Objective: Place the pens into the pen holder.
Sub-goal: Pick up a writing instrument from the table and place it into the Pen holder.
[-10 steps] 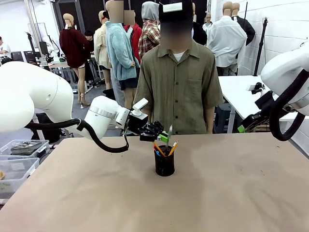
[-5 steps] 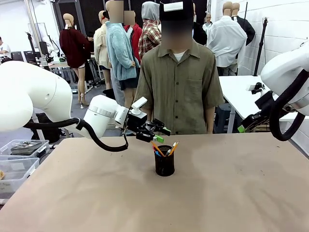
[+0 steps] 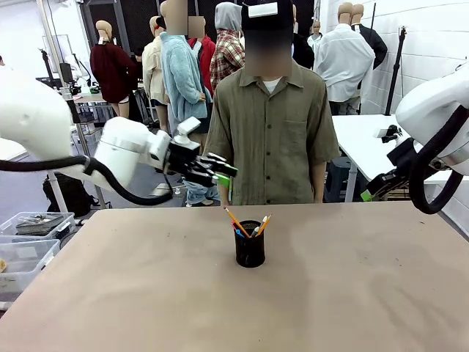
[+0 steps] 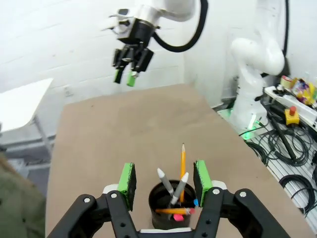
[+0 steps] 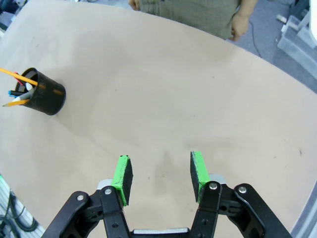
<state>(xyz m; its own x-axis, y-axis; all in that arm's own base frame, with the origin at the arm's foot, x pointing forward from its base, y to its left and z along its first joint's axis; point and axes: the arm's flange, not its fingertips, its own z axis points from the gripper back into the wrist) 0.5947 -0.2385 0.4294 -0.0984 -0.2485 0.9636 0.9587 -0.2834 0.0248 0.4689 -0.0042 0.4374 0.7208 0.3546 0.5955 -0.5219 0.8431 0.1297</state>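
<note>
Currently we see the pen holder [image 3: 250,251], a black mesh cup, standing upright near the middle of the brown table [image 3: 352,293], at roughly 12 o'clock from the front camera. All the pens [image 3: 248,225] stand inside it, tips fanned above the rim: two yellow-orange pencils, a red-tipped pen and light-coloured pens with grey tips.

Our left gripper [image 3: 222,171] hangs in the air at about 10 o'clock from the cup, well above the table and apart from the pens. In the left wrist view, the left gripper's [image 4: 164,181] green pads [image 4: 128,184] stand apart with nothing between them; the cup [image 4: 171,210] lies far below, framed in the gap.

Our right gripper [image 4: 125,76] hangs above the table's far edge in the left wrist view. In its own wrist view, the right gripper [image 5: 161,174] looks down on bare tabletop, pads separated and holding nothing, with the cup [image 5: 43,92] at about 10 o'clock, well apart.

A person in an olive shirt [image 3: 272,136] stands at the far side, at 12 o'clock behind the cup; one hand [image 5: 239,24] hangs near the table edge.
</note>
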